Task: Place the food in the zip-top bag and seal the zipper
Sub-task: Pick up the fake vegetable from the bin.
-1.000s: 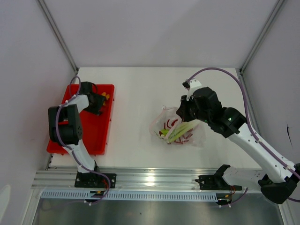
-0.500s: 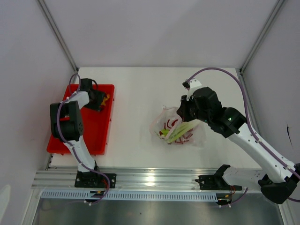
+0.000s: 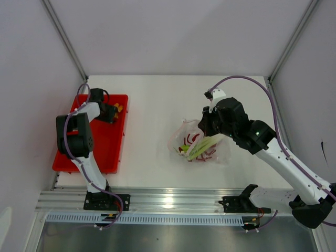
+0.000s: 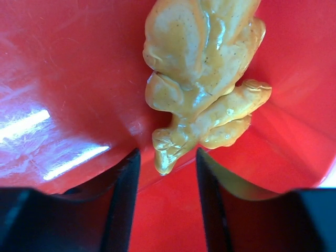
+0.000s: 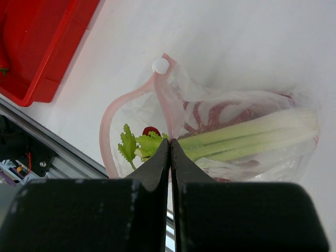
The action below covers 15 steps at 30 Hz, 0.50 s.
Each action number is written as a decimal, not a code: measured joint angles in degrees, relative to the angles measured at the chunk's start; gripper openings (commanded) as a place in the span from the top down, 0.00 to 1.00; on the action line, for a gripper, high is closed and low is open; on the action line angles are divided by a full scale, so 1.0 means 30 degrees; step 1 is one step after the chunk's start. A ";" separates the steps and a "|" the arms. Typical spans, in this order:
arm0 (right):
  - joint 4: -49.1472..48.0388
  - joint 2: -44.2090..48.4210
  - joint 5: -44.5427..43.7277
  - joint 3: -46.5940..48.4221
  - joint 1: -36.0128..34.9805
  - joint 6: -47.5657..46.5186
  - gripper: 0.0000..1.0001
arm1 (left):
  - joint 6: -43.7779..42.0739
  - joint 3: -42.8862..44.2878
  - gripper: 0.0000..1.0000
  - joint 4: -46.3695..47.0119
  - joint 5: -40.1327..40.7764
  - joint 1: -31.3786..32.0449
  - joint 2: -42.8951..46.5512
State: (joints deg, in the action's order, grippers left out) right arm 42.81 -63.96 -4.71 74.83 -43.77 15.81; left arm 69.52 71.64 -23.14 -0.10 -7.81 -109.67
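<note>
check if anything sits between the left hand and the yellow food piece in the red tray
Nothing visible does. The yellow-orange piece lies on the red tray straight ahead of the left hand, and its lower tip sits in the gap between the open fingers without touching them.

Overhead looks down — close wrist views seemingly share tray (image 3: pixel 107 149).

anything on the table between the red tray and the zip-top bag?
No. In the top view, only bare white table separates the red tray from the zip-top bag.
</note>
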 measured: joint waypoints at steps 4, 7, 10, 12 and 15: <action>0.0000 0.0007 0.0000 0.0000 0.0000 0.0000 1.00 | 0.0044 -0.0007 0.62 0.0007 0.0044 0.0000 -0.0022; 0.0000 0.0051 0.0000 0.0000 0.0007 0.0000 1.00 | 0.0087 -0.0015 0.73 0.0117 0.0036 0.0000 -0.0022; 0.0007 0.0146 0.0000 0.0000 0.0029 0.0000 1.00 | 0.0211 -0.0058 0.86 0.0146 0.0073 0.0000 -0.0022; 0.0022 0.0182 0.0000 0.0000 0.0036 0.0000 1.00 | 0.0211 -0.0168 0.92 0.0291 0.0117 0.0000 -0.0022; 0.0022 0.0189 -0.0007 0.0000 0.0036 0.0000 1.00 | 0.0321 -0.0386 0.99 0.0488 0.0117 0.0000 -0.0022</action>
State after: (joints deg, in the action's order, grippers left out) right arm 42.87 -63.40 -4.73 74.83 -43.66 15.81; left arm 70.48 70.48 -21.67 0.25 -7.81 -109.73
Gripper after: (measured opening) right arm 0.006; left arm 0.036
